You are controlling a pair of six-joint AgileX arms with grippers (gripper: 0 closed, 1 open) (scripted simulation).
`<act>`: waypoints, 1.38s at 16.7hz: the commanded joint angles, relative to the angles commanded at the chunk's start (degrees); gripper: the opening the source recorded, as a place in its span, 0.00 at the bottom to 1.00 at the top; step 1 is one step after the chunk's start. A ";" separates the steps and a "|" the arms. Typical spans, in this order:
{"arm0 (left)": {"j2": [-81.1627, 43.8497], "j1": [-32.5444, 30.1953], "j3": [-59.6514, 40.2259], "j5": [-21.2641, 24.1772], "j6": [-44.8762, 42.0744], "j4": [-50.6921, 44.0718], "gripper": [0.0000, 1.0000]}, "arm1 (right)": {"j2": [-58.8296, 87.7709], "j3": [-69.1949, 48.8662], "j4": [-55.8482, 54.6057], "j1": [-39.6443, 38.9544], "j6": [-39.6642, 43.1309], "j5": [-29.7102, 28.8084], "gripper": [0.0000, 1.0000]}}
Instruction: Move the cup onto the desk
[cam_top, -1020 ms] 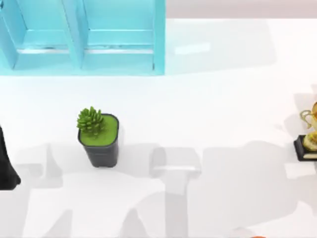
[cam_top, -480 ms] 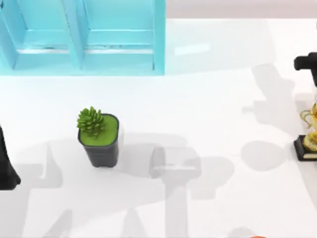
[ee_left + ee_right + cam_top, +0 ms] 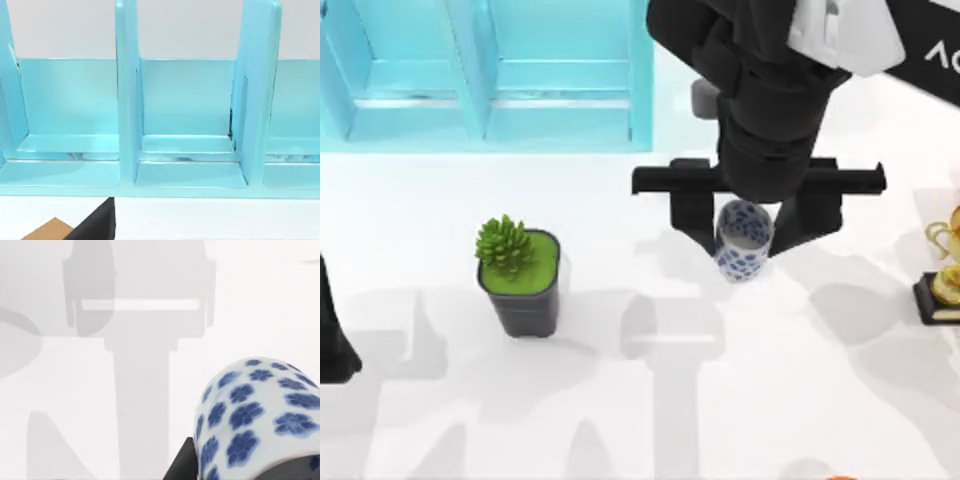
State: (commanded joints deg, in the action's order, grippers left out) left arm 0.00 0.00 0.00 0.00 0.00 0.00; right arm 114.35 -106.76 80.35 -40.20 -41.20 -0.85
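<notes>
Top view: the right pincer [image 3: 745,238] hangs over the centre-right of the white counter [image 3: 620,400], its two dark fingers [image 3: 692,215] straddling the cup [image 3: 743,242]. The cup, white with blue flower print, sits between the fingers and appears gripped by them; its open mouth faces roughly toward 12 o'clock, so it looks tilted rather than upright. Whether its base touches the counter cannot be told; no shadow falls close beneath it, which suggests it is up in the air, still carried.

Surroundings: the light blue shelf unit [image 3: 485,75] stands at about 10 o'clock from the cup; the dark grey plant pot [image 3: 523,285] lies at 9 o'clock, well apart; the golden trophy [image 3: 945,275] lies at 3 o'clock by the right edge. The left arm [image 3: 332,335] is parked at the left edge.

Right wrist view: the patterned wall of the cup [image 3: 255,415] is seen against bare counter [image 3: 150,365], with a dark finger [image 3: 182,465] against its side.

Left wrist view: the shelf unit [image 3: 160,125] is faced squarely.

Step in hand, as judged: the carry, nearing set-down. The next move calls for bringing the cup level, lowering it until its base rests on open counter, then parting the fingers and rising straight up so that neither finger drags it over.
</notes>
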 joint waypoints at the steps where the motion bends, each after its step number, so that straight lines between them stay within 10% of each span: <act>1: 0.00 0.00 0.00 0.00 0.00 0.00 1.00 | 1.75 -1.14 -0.04 -2.39 -2.39 0.13 0.00; 23: 0.00 0.00 0.00 0.00 0.00 0.00 1.00 | 6.18 9.97 -14.28 -6.80 -6.84 0.40 0.00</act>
State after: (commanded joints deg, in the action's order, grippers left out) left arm 0.00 0.00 0.00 0.00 0.00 0.00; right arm 120.53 -96.79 66.07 -47.00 -48.04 -0.45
